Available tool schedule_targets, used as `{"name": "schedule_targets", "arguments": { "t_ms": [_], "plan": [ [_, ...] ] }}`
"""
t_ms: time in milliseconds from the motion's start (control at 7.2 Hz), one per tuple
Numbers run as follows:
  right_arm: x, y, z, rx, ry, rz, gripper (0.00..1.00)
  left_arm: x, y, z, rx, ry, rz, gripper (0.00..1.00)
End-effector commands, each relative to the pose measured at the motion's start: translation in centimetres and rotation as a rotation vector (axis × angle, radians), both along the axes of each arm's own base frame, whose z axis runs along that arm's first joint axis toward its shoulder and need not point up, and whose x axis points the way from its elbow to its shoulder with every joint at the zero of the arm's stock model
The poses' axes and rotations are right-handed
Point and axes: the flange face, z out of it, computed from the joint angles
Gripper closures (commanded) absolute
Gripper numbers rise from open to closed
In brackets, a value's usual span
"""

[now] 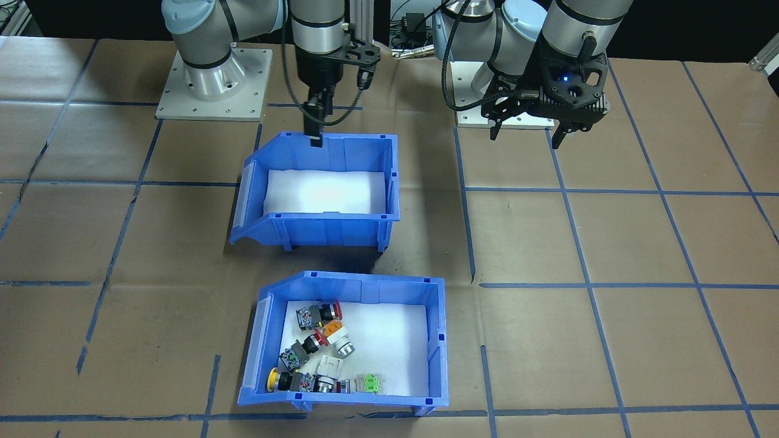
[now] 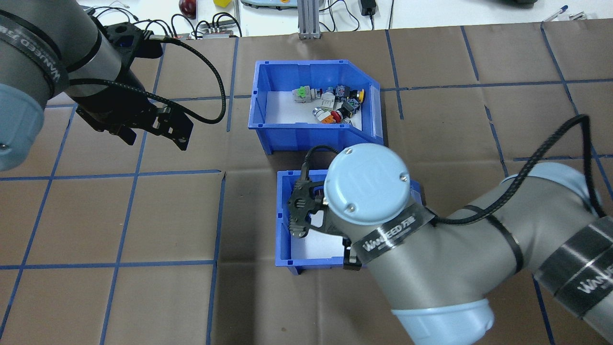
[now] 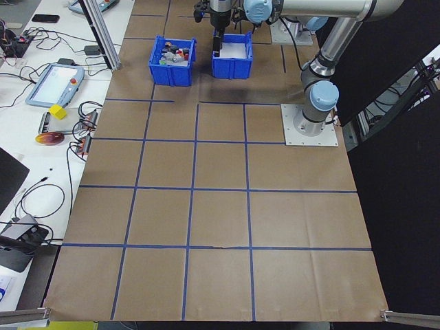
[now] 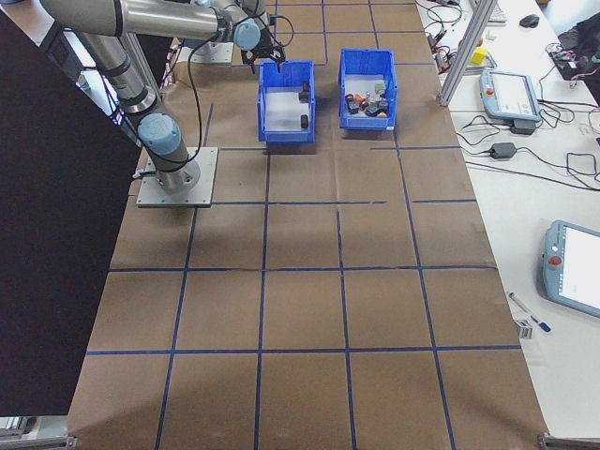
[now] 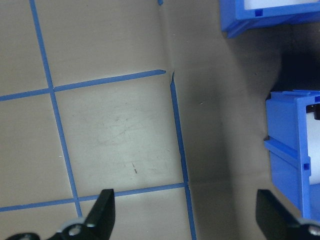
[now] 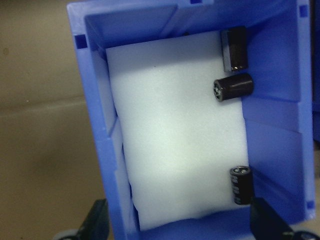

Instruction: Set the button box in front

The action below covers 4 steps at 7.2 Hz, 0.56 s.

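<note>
The button box, a blue bin with a white foam liner and a cluster of red, yellow, green and white push-button switches lying toward its sloped end, stands on the brown paper-covered table on the side farther from the robot's bases. Just beside it, nearer the robot, stands the second blue bin; the right wrist view shows only a few small dark cylindrical parts on its liner. The two bins are close together but not touching, one behind the other.

By my reading, the button box already lies in front of the other bin as seen from the operators' side, so the placing looks done or nearly so; what seems left is for the arms to let go and draw clear.

The right gripper sits at the robot-side wall of the second bin, not at the button box. The right wrist view shows its two fingertips wide apart, straddling that bin's long wall without pinching it. The left gripper hangs above bare table, well apart from both bins, its fingers spread and holding nothing. Neither gripper touches the button box.
</note>
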Motion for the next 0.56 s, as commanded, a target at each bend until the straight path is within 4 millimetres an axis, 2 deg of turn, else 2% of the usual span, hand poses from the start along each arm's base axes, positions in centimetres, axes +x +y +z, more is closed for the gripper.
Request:
{"name": "schedule_targets", "arguments": {
  "t_ms": [0,139,278,417],
  "plan": [
    [-7.8,-5.8,2.7,-0.047,-0.013,-0.224,0.00,0.0,-0.1,-0.2,0.004,-0.009,-0.002,0.01],
    [-10.9,-8.2,4.6,-0.082,-0.022,-0.305,0.00,0.0,0.0,-0.2,0.004,-0.009,-0.002,0.01],
    [-13.0,-9.8,6.2,-0.107,-0.028,-0.367,0.00,0.0,-0.1,-0.4,0.007,-0.009,-0.002,0.01],
    [-15.1,-10.8,6.8,-0.076,-0.037,-0.544,0.00,0.0,-0.1,-0.4,0.007,-0.009,-0.002,0.01]
  ]
}}
